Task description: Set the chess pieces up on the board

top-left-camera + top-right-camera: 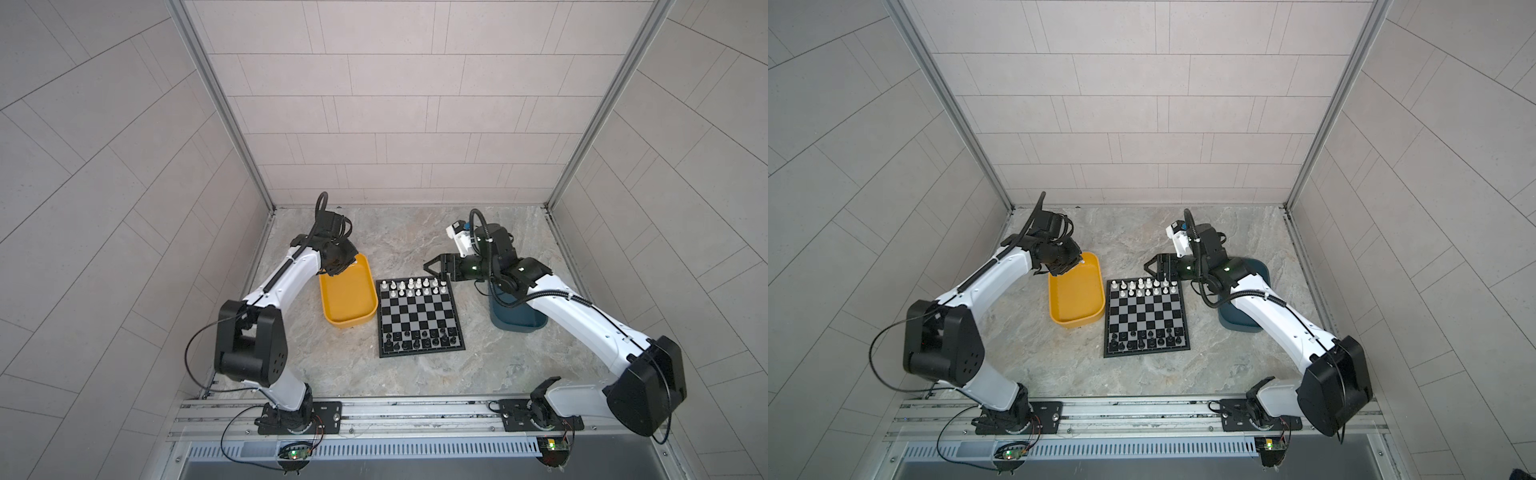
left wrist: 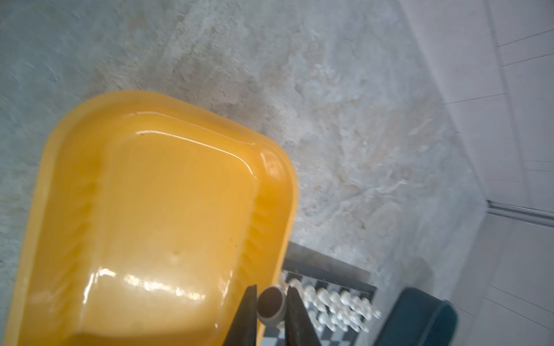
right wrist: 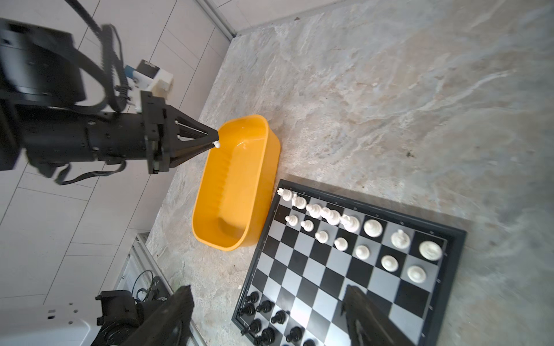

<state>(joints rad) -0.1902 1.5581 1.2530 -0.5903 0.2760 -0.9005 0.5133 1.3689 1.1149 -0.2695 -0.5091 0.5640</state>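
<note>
Operator: Progress on the board [image 3: 299,269], as you read it?

Observer: Nearly finished, I'd judge. The right pincer [image 3: 267,289] hangs with its jaws spread wide and nothing between them. Just below and ahead of its tips stand the white chessmen [image 3: 331,216], eight on the back rank and seven on the pawn rank.

Operator: And the missing one?

Observer: The left pincer [image 3: 214,143] is closed tight on a tiny white piece [image 2: 271,305], pinched at the very tips. From its size I take it for a pawn. It hangs clear above the yellow tray [image 3: 242,117], and the tray floor beneath the pincer looks bare. The gap in the pawn rank appears to be at the end nearest that pincer, just across the tray's rim from it.

Operator: Black side?

Observer: The black chessmen [image 3: 265,305] stand in two ranks along the board edge farthest from both pincers. They are too small to count surely, though the ranks look about complete. The teal tray [image 1: 519,328] lies behind the right pincer, mostly under its arm, so I cannot see inside.

Operator: So what is left?

Observer: By my reckoning, one placement. The held piece has to go over the rim and be set upright on the open square. If the teal tray hides anything, there is more.
</note>
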